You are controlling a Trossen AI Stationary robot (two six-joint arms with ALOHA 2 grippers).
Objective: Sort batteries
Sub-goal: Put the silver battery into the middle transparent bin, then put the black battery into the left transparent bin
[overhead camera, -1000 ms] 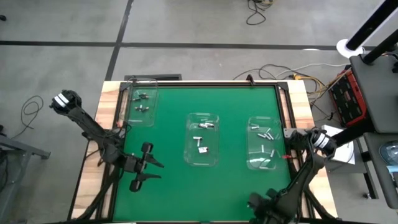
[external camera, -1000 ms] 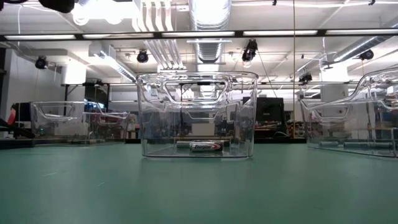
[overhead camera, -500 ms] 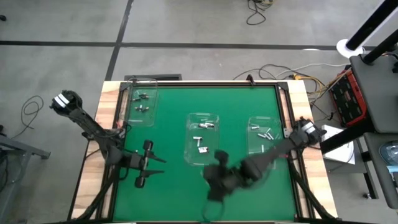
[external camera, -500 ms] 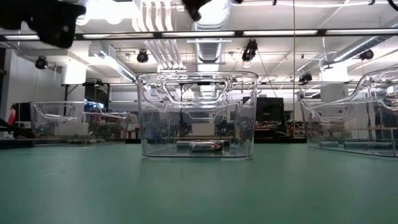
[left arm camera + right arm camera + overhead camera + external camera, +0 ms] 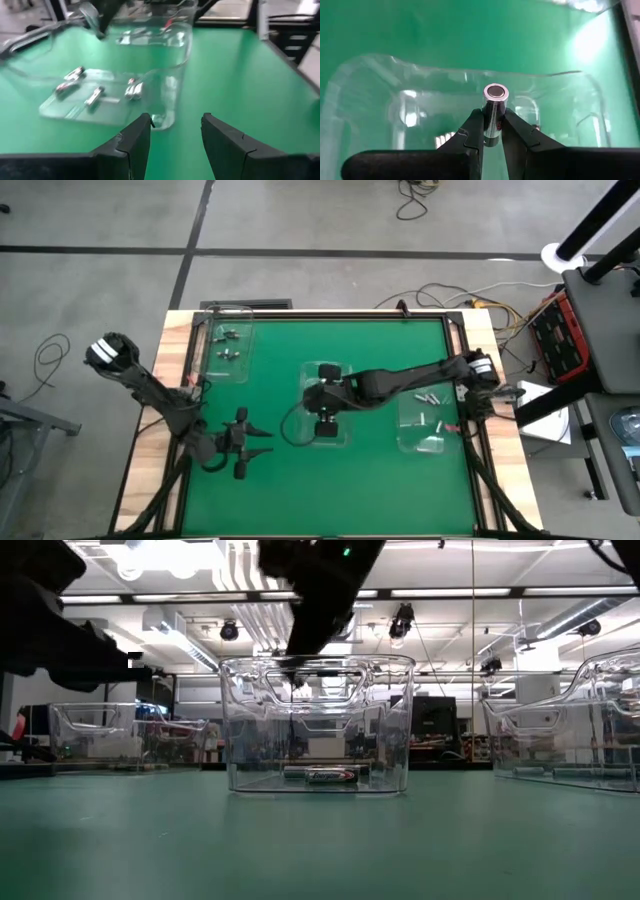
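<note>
Three clear bins were set on the green tabletop (image 5: 270,470). Several batteries (image 5: 228,343) lay in the far-left bin (image 5: 227,343), a few more batteries (image 5: 93,96) in the middle bin (image 5: 326,405), and others in the right bin (image 5: 424,410). A single battery (image 5: 495,110) was clamped upright in the right end effector (image 5: 325,405) above the middle bin. The left end effector (image 5: 172,132) was held with fingers apart near the middle bin's corner, low over the tabletop.
</note>
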